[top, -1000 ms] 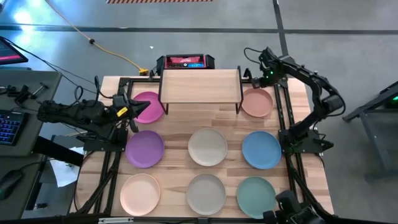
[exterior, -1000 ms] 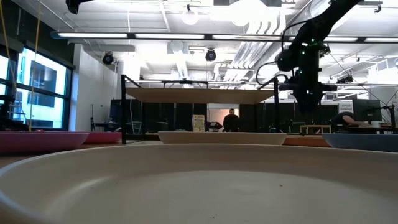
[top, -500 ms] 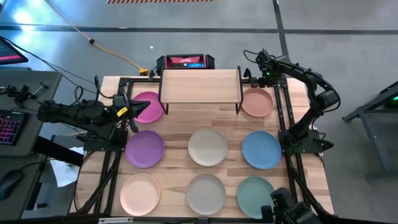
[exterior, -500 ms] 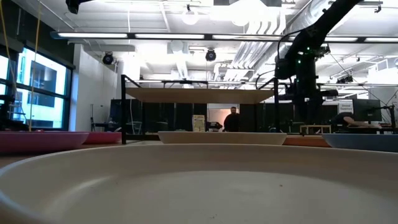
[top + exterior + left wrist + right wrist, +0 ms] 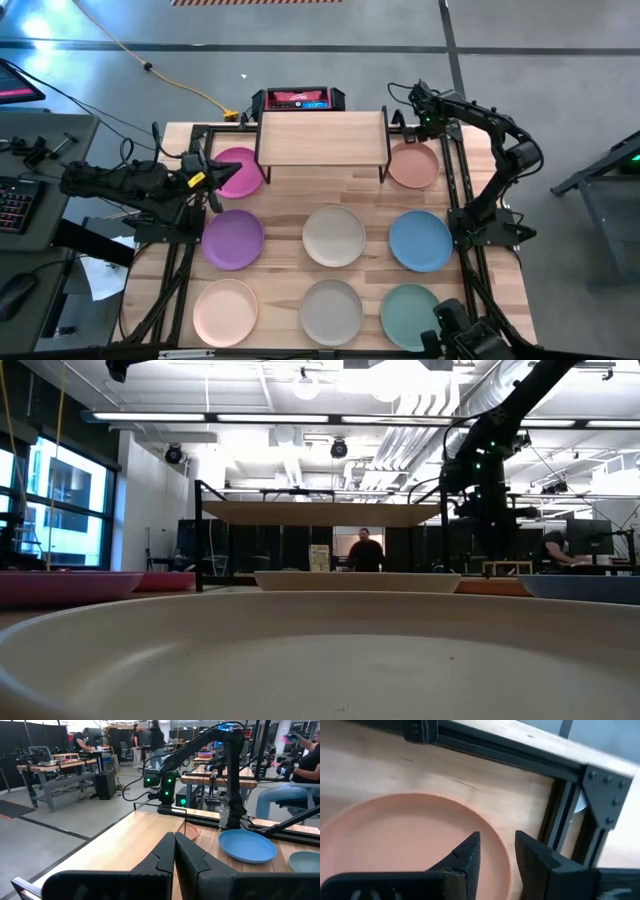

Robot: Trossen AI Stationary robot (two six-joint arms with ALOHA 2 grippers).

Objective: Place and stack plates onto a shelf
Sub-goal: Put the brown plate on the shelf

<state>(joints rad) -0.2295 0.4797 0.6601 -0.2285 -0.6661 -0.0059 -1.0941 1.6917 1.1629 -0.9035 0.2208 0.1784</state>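
- The small light-wood shelf on thin black legs (image 5: 322, 137) sits at the table's far edge, nothing on top of it.
- Eight round matte plates lie flat on the tabletop: pink plate (image 5: 237, 171), purple plate (image 5: 234, 238), peach plate (image 5: 225, 311), cream plate (image 5: 334, 236), beige plate (image 5: 331, 306), blue plate (image 5: 420, 240), teal plate (image 5: 411, 312), and a salmon plate (image 5: 413, 165) just right of the shelf.
- Right gripper (image 5: 496, 851) hangs over the salmon plate's far rim, fingers apart, holding nothing.
- Left gripper (image 5: 174, 851) is pressed together, empty, parked by the pink plate.
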